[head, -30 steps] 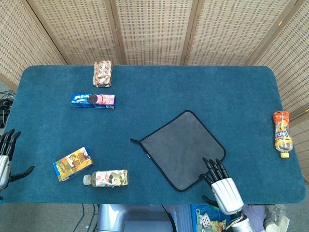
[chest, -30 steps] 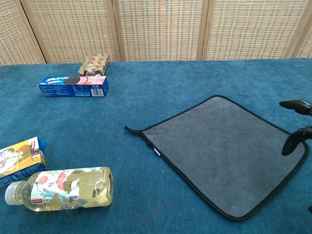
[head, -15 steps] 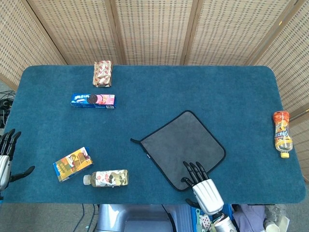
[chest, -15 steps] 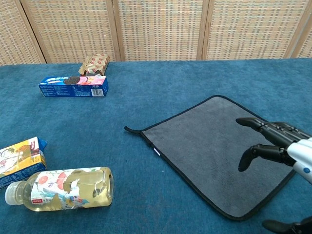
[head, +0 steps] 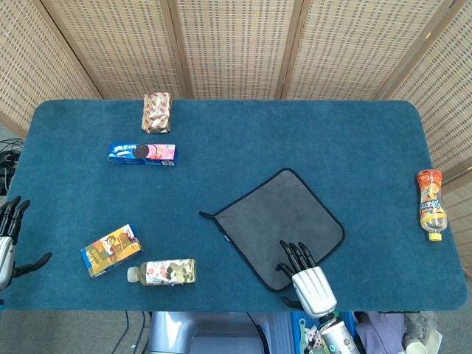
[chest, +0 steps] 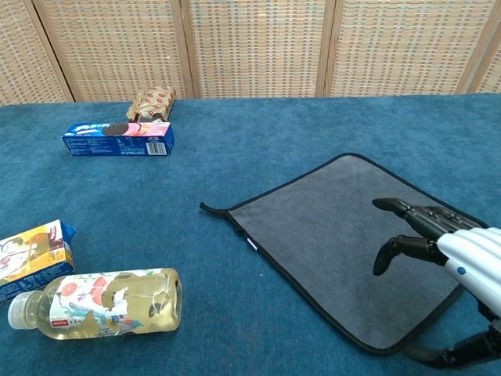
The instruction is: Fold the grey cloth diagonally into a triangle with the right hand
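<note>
**Right hand poised over the near corner of the grey cloth**

Woven cane screens stand behind a blue carpeted tabletop [head: 295, 133] with rounded corners. The grey cloth [head: 279, 221] lies flat and unfolded toward the near right part of the tabletop, turned so its corners point at the edges; a black hem runs round it. The right hand [head: 308, 276] reaches in from the near edge with its dark fingers [chest: 415, 211] spread apart and extended over the cloth's near corner, holding nothing; the thumb sits off the cloth by the near edge. Whether the fingertips touch the fabric cannot be told. The left hand [head: 7, 240] hangs at the near left edge, fingers apart and holding nothing.

A lying drink bottle [head: 162, 272] and a small colourful carton [head: 110, 250] sit near the front left corner. A blue biscuit box [head: 142, 153] and a wrapped snack pack [head: 156, 112] lie toward the far left. An orange bottle [head: 430, 204] lies at the right edge, well apart from the cloth
</note>
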